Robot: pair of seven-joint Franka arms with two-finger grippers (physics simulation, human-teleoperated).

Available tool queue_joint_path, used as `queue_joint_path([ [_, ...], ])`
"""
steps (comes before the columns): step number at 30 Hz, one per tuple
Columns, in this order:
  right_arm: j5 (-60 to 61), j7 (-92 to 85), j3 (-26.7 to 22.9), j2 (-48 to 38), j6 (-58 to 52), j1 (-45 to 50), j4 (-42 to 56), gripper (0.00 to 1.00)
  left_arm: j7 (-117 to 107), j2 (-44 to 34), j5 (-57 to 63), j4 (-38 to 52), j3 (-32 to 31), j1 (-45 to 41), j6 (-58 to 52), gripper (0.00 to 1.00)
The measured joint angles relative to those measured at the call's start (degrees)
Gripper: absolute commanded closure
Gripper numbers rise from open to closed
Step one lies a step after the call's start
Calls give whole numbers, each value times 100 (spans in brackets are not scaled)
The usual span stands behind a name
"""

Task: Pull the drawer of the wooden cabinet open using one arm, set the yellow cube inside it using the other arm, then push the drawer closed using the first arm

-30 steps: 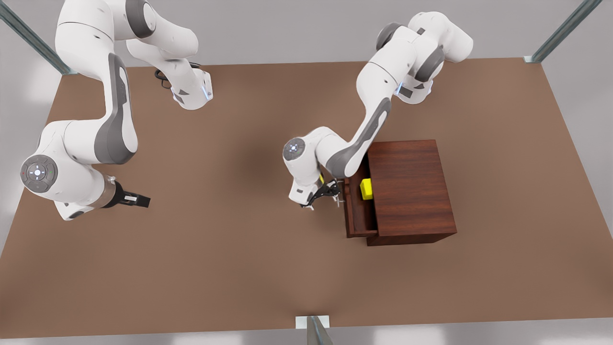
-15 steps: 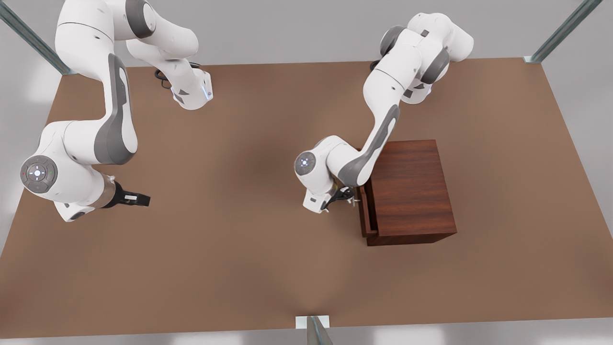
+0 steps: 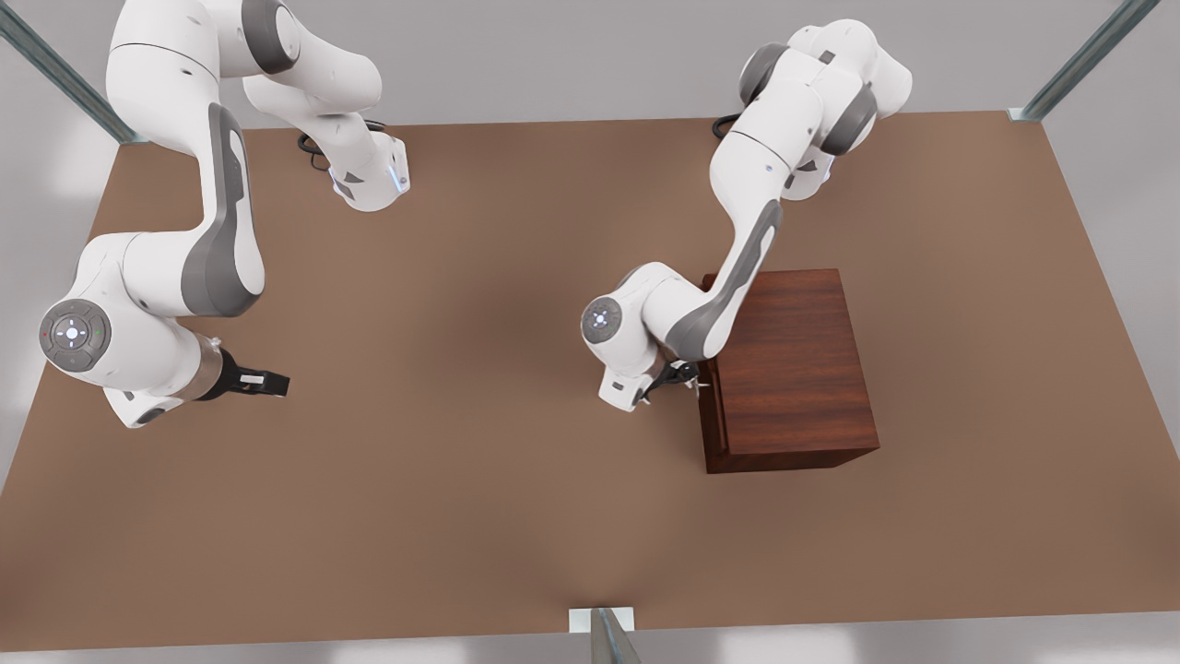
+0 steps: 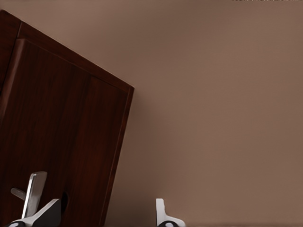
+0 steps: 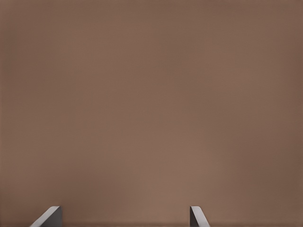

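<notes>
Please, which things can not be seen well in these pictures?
- Cube: not visible; the drawer looks pushed in, flush with the cabinet.
- Handle: cut off by the left wrist view's edge.
- Left gripper: its fingers by the handle are too small in the front view.
- Right gripper waits open.

A plain brown table [image 3: 479,498] spans the scene, with metal frame posts [image 3: 1088,57] at its far corners and a bracket [image 3: 601,620] at the near edge's middle.

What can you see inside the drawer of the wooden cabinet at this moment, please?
Nothing: the drawer sits pushed into the wooden cabinet, its inside covered. The left gripper is at its front; the right gripper waits apart.
</notes>
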Motion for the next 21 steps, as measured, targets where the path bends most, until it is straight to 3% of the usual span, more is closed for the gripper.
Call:
queue_joint_path([
  [7,2,-32,0,0,0,-1,0,0,88,-61,-8,18,-12,66,-69,0],
  [9,2,-40,-1,0,0,-1,0,0,106,-668,-471,74,12,223,-138,0],
  [12,1,-52,-2,0,0,-8,0,0,313,-1856,-1630,457,8,1203,-773,0],
  [15,-1,-64,-8,0,-3,-9,0,0,1191,-2350,-1942,491,45,2371,-1404,0],
  [16,-2,-68,-8,0,-4,-9,0,0,1544,-2429,-2066,373,53,2759,-1482,0],
  [18,-4,-75,-9,0,-6,-9,0,0,2139,-3156,-2447,-964,90,3424,-1251,0],
  [21,-8,-87,-9,0,-13,-9,0,0,2852,-3481,-2663,-1536,114,3572,-896,0],
])
